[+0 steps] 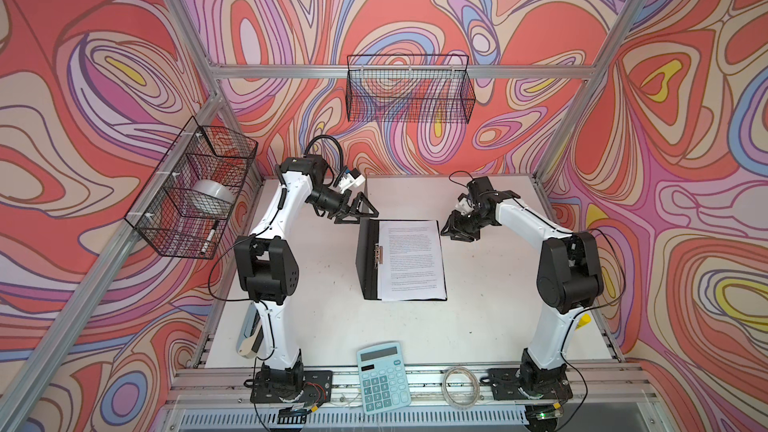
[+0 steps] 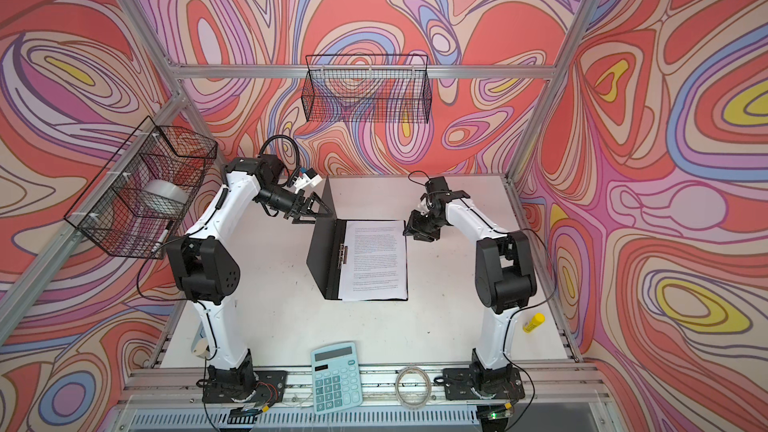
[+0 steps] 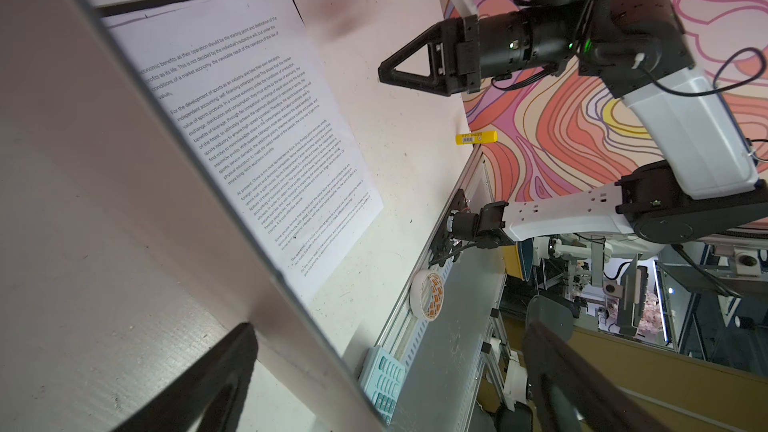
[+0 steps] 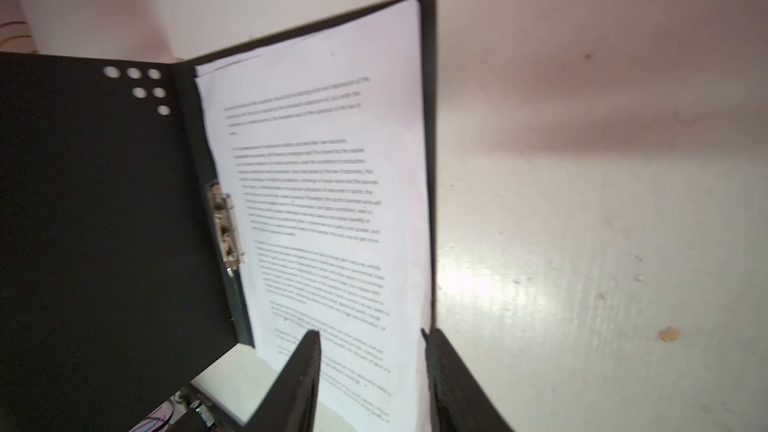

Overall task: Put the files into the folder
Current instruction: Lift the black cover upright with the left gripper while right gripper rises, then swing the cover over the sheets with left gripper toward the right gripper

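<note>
**A:** Top views?

**B:** In both top views I see the folder (image 1: 368, 259) open at mid-worktop (image 1: 478, 305). Its right half lies flat and its left cover stands raised. The files (image 1: 411, 259) lie on the flat half. My left gripper (image 1: 359, 216) is at the cover's corner toward the back edge, jaws spread wide. My right gripper (image 1: 455, 232) is just beside the files' back right corner. A teal calculator (image 1: 383, 376) sits at the front edge.

**A:** Left wrist?

**B:** The cover's edge runs between my fingers (image 3: 216, 380) and nothing is pinched. Can't tell if one finger touches it.

**A:** Right wrist?

**B:** Jaws partly spread, holding nothing. The files' printed text shows in the gap. The metal clip (image 4: 224, 230) sits on the spine beside the sheets. Can't tell if it clamps them.
</note>
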{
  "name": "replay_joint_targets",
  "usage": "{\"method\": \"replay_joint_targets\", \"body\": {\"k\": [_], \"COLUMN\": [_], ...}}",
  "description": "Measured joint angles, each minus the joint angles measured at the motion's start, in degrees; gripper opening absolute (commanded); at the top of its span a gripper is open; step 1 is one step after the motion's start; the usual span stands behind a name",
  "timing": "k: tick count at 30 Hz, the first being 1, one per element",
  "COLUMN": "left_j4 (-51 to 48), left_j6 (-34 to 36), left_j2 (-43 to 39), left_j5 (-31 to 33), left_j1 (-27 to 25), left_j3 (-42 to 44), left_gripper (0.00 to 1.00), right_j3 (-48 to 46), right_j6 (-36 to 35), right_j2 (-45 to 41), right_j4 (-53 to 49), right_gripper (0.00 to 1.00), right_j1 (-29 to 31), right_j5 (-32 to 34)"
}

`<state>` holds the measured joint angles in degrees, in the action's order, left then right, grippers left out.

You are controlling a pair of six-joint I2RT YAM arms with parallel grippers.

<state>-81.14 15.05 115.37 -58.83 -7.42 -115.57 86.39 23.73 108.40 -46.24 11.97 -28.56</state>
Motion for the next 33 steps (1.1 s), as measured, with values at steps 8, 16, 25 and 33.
{"method": "replay_joint_targets", "body": {"k": [8, 16, 25, 33], "left_j4": [-0.8, -1.2, -1.2, -1.3], "left_j6": [1.0, 1.2, 1.2, 1.2], "left_j2": [0.2, 1.0, 1.4, 2.6], "left_j5": [0.6, 0.8, 0.8, 1.1], "left_j1": [-4.3, -6.6, -7.7, -11.1], "left_j3": [-3.1, -4.2, -4.3, -4.9], "left_gripper": [1.0, 1.0, 1.0, 1.0], "right_j3": [-0.2, -4.9, -7.9, -7.9], "right_j6": [6.4, 16.7, 27.2, 31.3], "right_j2": [-1.4, -1.5, -1.3, -0.2], "right_j4": [8.3, 23.2, 37.9, 43.3], "right_gripper": [0.45, 0.46, 0.46, 0.46], "right_j1": [0.0, 0.3, 2.1, 3.3], "right_j5": [-14.1, -25.3, -31.1, -32.7]}}
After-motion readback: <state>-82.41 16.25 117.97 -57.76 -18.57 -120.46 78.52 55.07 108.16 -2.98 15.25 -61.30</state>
